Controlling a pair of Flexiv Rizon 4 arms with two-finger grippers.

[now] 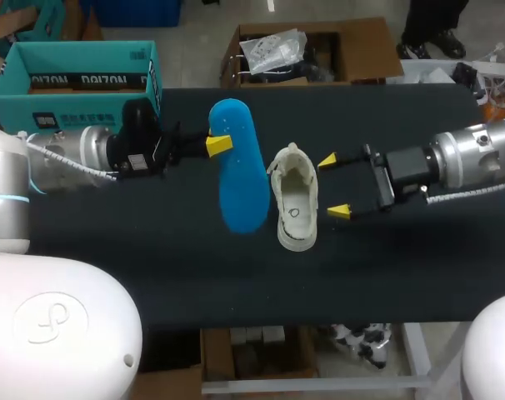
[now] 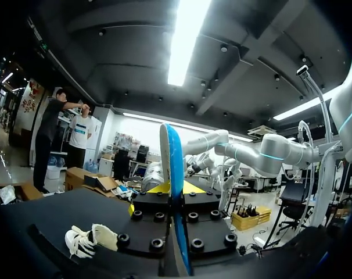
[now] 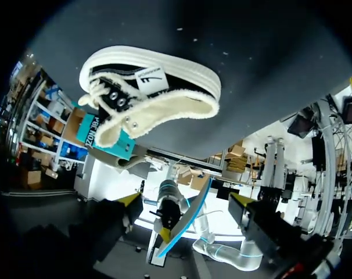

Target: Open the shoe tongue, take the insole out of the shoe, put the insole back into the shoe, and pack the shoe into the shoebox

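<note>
Two roles, I judge: my left jaws grip the flat blue foam insole (image 1: pixel 242 187) for reinsertion; right jaws stand open, cream canvas shoe (image 1: pixel 294 200) just ahead, to steady it.

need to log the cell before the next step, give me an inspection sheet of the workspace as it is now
surface: black table, bare along the near edge
job's things: blue insole out of the shoe, beside it; cream shoe on the table, opening up; teal shoebox open at the far left corner
clutter: nothing seen
hands: left hand shut on the insole; right hand open beside the shoe, not touching it
cables: left coiled cable and right coiled cable run along the arms
surroundings: nothing seen reaching over the table
</note>
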